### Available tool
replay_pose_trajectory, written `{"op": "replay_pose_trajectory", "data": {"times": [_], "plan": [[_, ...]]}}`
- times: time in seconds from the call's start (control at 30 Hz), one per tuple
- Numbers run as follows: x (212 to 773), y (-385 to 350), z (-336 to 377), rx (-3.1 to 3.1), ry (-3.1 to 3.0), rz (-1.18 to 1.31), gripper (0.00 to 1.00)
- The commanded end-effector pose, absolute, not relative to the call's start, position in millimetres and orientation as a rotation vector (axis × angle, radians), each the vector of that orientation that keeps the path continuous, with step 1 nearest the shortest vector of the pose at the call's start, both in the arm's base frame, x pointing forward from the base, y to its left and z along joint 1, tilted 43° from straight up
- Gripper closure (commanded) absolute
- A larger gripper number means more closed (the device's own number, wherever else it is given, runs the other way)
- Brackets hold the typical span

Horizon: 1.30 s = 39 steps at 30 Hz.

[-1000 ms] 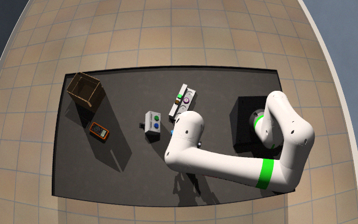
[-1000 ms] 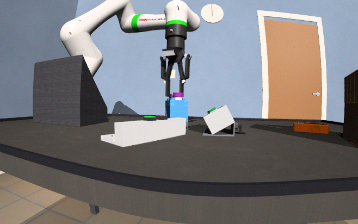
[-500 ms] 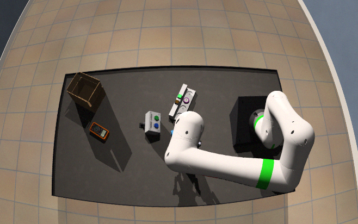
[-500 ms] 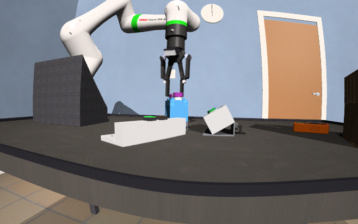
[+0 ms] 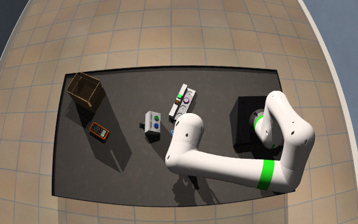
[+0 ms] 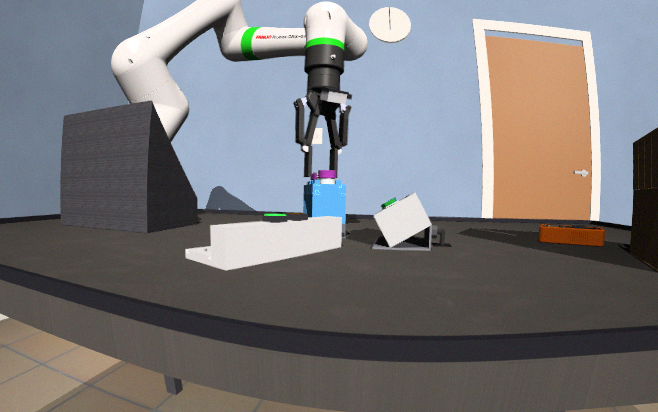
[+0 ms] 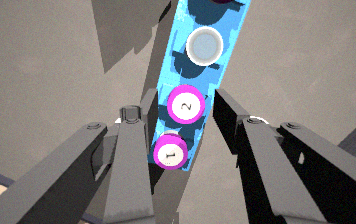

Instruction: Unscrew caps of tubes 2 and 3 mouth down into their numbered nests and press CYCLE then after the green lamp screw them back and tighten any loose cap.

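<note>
One pincer (image 7: 186, 131) hangs above the blue decapping station (image 7: 235, 37), fingers apart on either side of the cap of tube 2 (image 7: 186, 105), gripping nothing. The cap of tube 1 (image 7: 169, 153) sits just beside it, on its tube. Tube 3 (image 7: 204, 46) stands open, uncapped. On the worktop (image 5: 217, 81), one magenta cap (image 5: 186, 99) lies in the white cap tray (image 5: 174, 110). The green lamp (image 5: 179, 95) is lit. The key housing (image 5: 149, 123) stands near.
</note>
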<state>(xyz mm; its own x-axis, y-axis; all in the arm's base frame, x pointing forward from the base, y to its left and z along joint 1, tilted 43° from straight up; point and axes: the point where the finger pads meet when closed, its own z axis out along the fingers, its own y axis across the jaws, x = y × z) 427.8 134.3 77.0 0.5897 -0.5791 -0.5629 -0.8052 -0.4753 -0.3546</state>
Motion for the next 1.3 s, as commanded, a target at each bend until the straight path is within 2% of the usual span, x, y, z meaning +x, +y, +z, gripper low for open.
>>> {"op": "replay_pose_trajectory", "data": {"times": [0.0,0.27,0.3,0.8,1.27], "plan": [[428.2,133.5,77.3,-2.292,0.796,0.391,0.59],[428.3,133.6,77.3,-2.293,0.796,0.391,0.59],[428.3,133.5,77.3,-2.293,0.796,0.391,0.70],[428.3,133.6,77.3,-2.276,0.854,0.413,0.70],[428.3,133.6,77.2,-1.915,1.643,0.711,0.70]]}}
